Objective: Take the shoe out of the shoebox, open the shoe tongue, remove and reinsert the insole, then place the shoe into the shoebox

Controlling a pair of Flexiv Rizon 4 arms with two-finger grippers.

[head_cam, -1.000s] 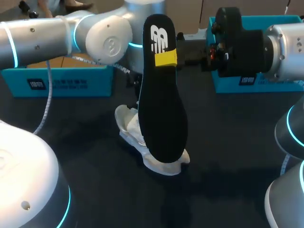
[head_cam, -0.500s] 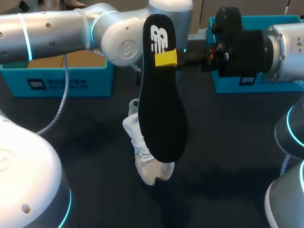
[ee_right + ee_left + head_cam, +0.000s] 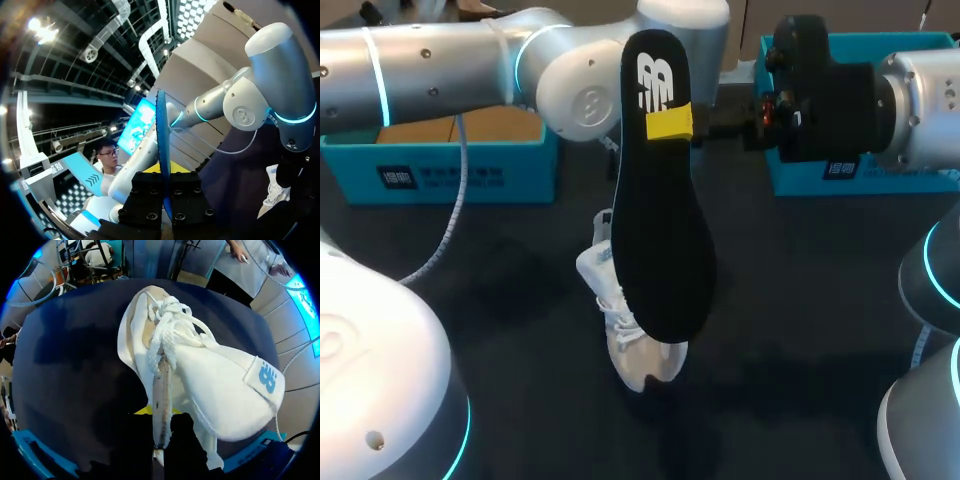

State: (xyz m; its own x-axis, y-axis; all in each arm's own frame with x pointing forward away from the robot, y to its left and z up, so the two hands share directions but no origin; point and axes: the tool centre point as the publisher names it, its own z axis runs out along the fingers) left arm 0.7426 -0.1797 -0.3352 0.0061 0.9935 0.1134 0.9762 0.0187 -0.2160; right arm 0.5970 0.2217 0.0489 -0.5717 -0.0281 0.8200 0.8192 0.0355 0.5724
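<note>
Head view gives you the layout around the shoe. The dark table lies beneath it. Your left arm reaches in from behind it, and your right arm hangs well above it on the right. The shoebox sits well behind the shoe on the left, and a second blue box sits well behind it on the right. The black insole hangs upright in front of the shoe in this view, toe end down, hiding most of it from this camera.

The right gripper has its 2 fingers pinching the insole near its heel end. The left gripper has its 2 fingers pinching the shoe's side wall at the opening, beside the laces. The tongue flops out to 1 side. Whether the shoe rests on the table, I cannot tell.

You are most likely at the step of putting the insole back.
- Hold the left pinch firm and turn the opening up toward the insole.
- Line the insole's length up with the shoe's, then enter toe first.
- Slide it along the inner floor toward the toe cap, clear of tongue and laces.
- Press gently, since the insole looks thin and would probably buckle.
- Watch the left finger inside the opening, which could catch the insole's edge.
- Let go only once the heel end lies flat inside.
</note>
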